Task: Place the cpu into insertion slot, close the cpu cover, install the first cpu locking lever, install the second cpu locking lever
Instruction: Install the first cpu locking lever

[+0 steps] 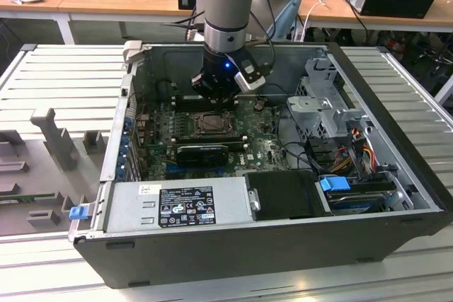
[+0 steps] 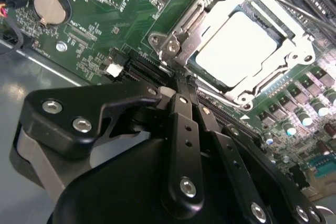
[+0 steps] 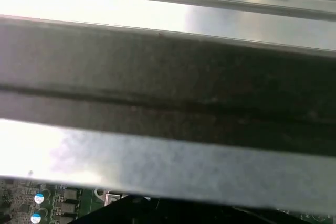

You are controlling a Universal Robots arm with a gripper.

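Cpu seated under cpu cover (second wrist view) | jaws clenched, empty

No text could be read. A black and white label sat on the grey power supply in the exterior view, its print too small to make out. In the second wrist view, white lettering on the green circuit board was unreadable, and the cpu face was glared white.
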